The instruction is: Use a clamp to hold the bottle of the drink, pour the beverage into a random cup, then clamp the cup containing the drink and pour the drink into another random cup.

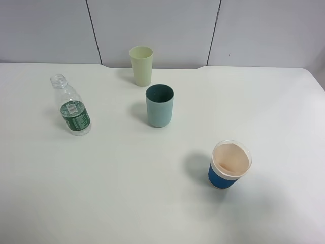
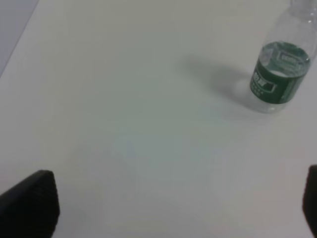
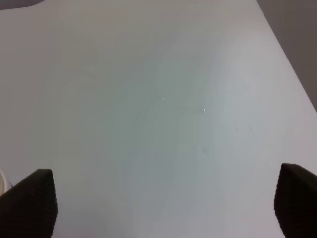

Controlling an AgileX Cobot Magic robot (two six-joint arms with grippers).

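A clear plastic bottle [image 1: 72, 107] with a green label and no cap stands upright at the left of the white table; it also shows in the left wrist view [image 2: 280, 74]. A pale yellow-green cup [image 1: 141, 65] stands at the back, a teal cup [image 1: 160, 105] just in front of it, and a blue cup with a tan inside [image 1: 229, 163] at the front right. My left gripper [image 2: 173, 208] is open and empty, well short of the bottle. My right gripper [image 3: 163, 203] is open and empty over bare table. Neither gripper shows in the exterior view.
The white table [image 1: 127, 193] has its back edge against a grey panelled wall [image 1: 162, 25]. The table's right edge [image 3: 287, 64] shows in the right wrist view.
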